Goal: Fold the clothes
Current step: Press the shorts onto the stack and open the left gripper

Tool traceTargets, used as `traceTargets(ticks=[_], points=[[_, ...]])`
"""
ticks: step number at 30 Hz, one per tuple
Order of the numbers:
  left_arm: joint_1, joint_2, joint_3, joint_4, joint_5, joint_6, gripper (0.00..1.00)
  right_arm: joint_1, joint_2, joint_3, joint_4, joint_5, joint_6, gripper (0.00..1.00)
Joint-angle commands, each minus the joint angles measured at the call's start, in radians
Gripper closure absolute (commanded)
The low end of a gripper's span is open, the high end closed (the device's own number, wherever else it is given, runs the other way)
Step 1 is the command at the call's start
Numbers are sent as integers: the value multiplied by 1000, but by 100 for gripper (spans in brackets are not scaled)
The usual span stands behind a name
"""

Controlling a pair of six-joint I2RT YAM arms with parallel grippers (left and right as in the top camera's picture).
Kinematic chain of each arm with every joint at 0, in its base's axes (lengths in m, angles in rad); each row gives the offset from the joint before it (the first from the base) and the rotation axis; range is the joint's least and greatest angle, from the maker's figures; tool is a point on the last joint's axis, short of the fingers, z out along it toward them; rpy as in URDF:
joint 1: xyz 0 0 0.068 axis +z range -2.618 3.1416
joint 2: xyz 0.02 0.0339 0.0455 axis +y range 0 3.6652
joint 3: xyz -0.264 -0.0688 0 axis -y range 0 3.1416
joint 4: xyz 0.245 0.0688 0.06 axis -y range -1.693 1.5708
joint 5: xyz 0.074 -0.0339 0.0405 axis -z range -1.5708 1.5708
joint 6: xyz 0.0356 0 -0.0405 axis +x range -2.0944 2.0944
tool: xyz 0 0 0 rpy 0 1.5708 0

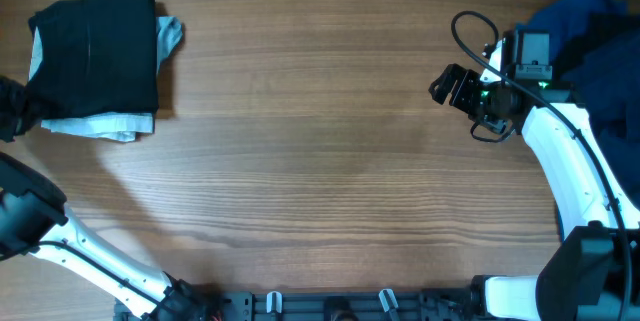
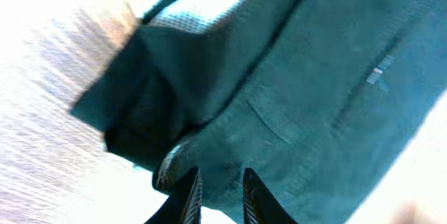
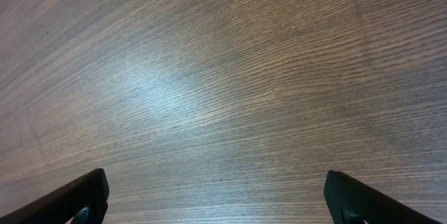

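Note:
The clothes lie in two places. A folded black pair of shorts (image 1: 95,49) sits at the far left on a pale blue denim piece (image 1: 112,126). My left gripper (image 1: 30,116) is at that stack's lower left edge. In the left wrist view its fingers (image 2: 190,197) stand a narrow gap apart, with the dark cloth (image 2: 300,77) filling the gap; a grip does not show. A heap of royal-blue and navy garments (image 1: 592,36) lies at the far right. My right gripper (image 1: 455,86) hovers left of the heap, wide open (image 3: 216,196) over bare wood.
The wooden table (image 1: 320,181) stretches between the two piles. The right arm's white link (image 1: 565,161) runs down the right side, and the left arm's (image 1: 95,261) crosses the lower left corner. The arm bases line the front edge.

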Motion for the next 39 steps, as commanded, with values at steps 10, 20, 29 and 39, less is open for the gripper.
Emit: traceTargets(ticks=[10,20,29,39], points=[[-57,-164,-3,3,132,-122,95,-2,7,-2,2,-12,14,0],[-292,-377,-3,103,97,-133,0,-2,7,-2,2,-12,14,0],[-343,-377,-3,92,93,-132,0,-2,7,-2,2,-12,14,0],[-343,-377,-3,92,93,-132,0,-2,7,-2,2,-12,14,0]])
